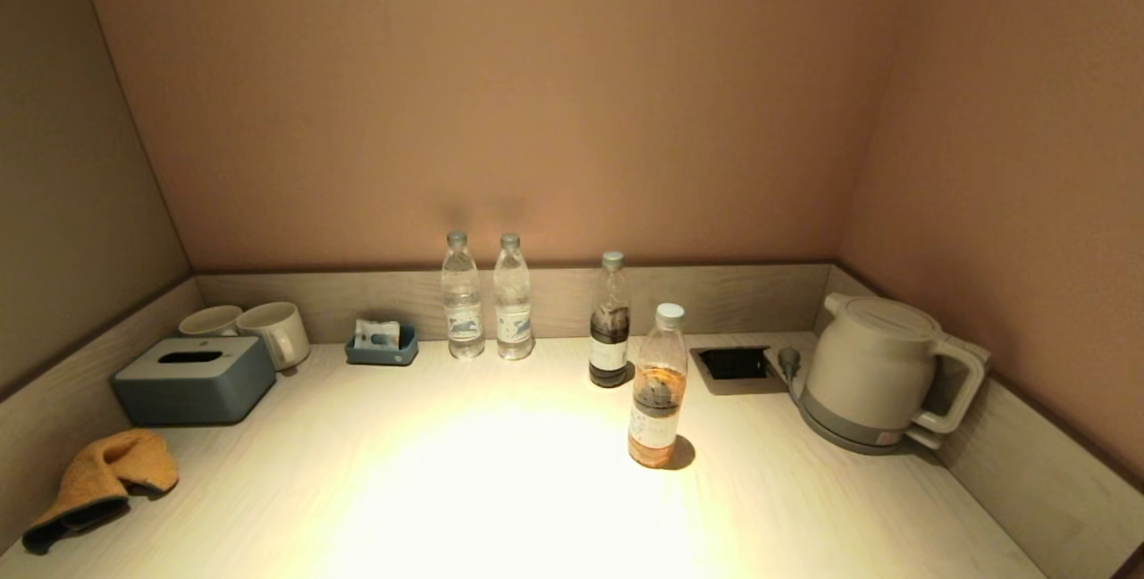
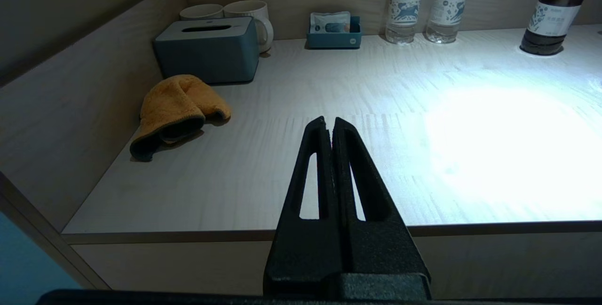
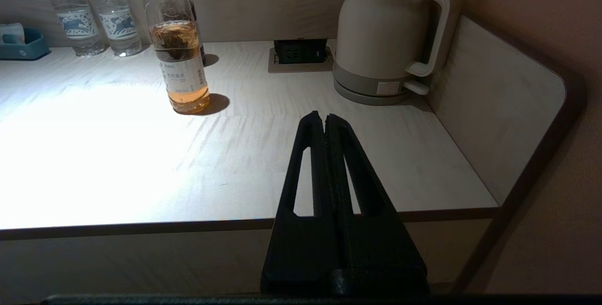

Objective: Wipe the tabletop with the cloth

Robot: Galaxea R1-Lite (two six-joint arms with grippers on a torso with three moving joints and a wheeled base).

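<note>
An orange cloth (image 1: pixel 103 476) lies crumpled at the left front of the pale wooden tabletop (image 1: pixel 500 490), against the left side wall; it also shows in the left wrist view (image 2: pixel 176 107). My left gripper (image 2: pixel 329 121) is shut and empty, held before the table's front edge, to the right of the cloth and apart from it. My right gripper (image 3: pixel 324 117) is shut and empty, held before the front edge on the right side. Neither gripper shows in the head view.
A blue tissue box (image 1: pixel 195 380) and two mugs (image 1: pixel 268 329) stand behind the cloth. A small blue tray (image 1: pixel 382 348), two water bottles (image 1: pixel 487 297), a dark bottle (image 1: pixel 610 322), a tea bottle (image 1: pixel 659 387), a socket (image 1: pixel 735 365) and a kettle (image 1: pixel 880 373) stand further right.
</note>
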